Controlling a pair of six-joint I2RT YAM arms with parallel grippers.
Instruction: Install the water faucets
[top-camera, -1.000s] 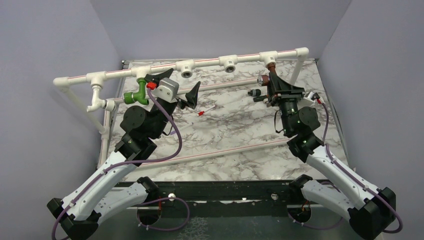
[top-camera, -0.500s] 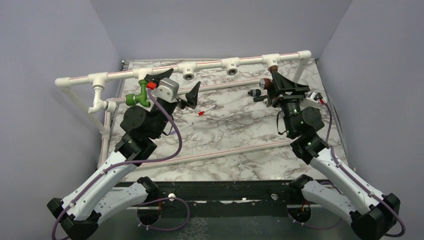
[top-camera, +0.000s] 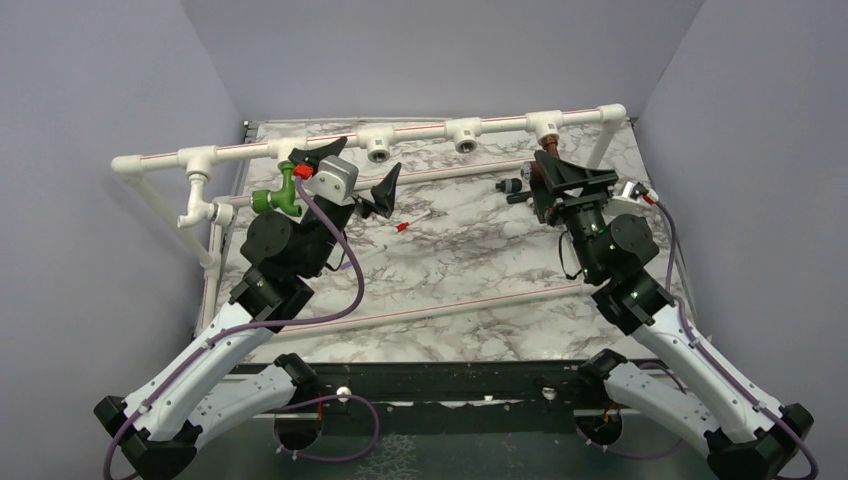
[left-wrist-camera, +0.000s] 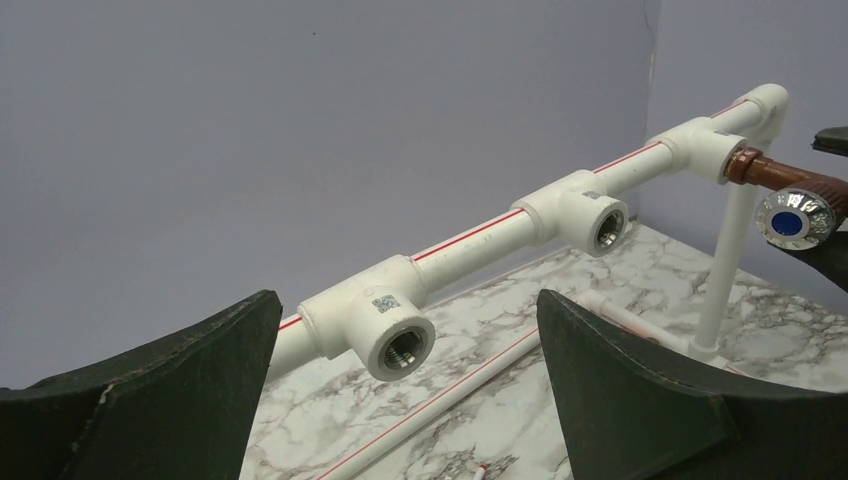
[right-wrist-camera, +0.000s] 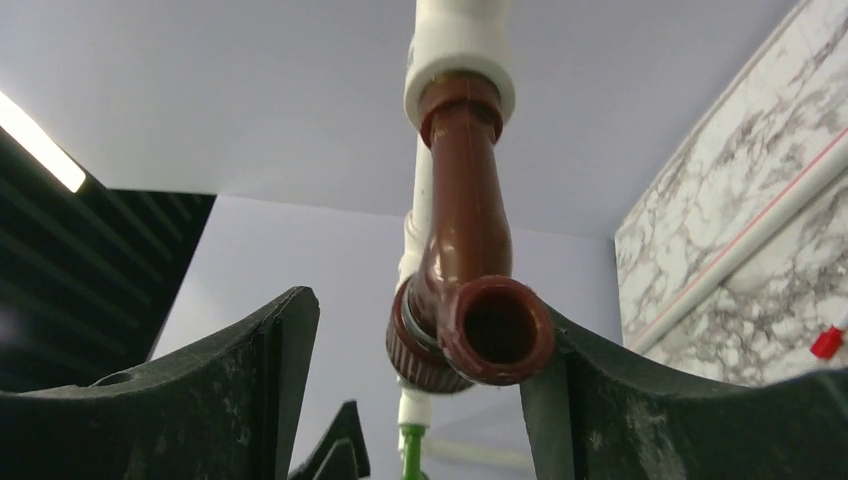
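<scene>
A: Status? Biggest first.
B: Marble table (top-camera: 470, 260). A white pipe frame (top-camera: 420, 130) stands along the far side with its top rail up on legs. There are red stripes on the pipes, and more striped pipe lies flat on the table.
A: Arms?
B: Left arm (top-camera: 200, 365) reaches to the left part of the rail. Right arm (top-camera: 690, 350) reaches to the right end.
A: Grippers?
B: Left gripper (top-camera: 368, 160) is spread wide, holds nothing and is aimed at the rail. Right gripper (right-wrist-camera: 420, 320) is released, jaws parted either side of the copper faucet (right-wrist-camera: 470, 230). One finger is well clear. The other sits right at the spout mouth, and I can't tell if it touches.
A: Where's the copper one exactly?
B: It hangs from the rightmost T-fitting (left-wrist-camera: 700, 148). Stem is up in the fitting and the spout is bent toward the right wrist camera. Its handle cap has a blue centre and faces the left arm's side.
A: Green?
B: Green faucet (top-camera: 275, 195) is under the left part of the rail, just beside the left gripper's body. Stem runs up to the rail, spout points toward the arms, green handle on the left. I can't tell how deep it's seated.
A: Other ports?
B: Two middle T-fittings (left-wrist-camera: 385, 335) sit between the faucets. Their threaded metal bores face the arms.
A: Loose bits?
B: A small black piece (top-camera: 512, 187) lies on the table just left of the right gripper. A red-tipped piece (top-camera: 404, 227) lies mid-table near the left gripper.
</scene>
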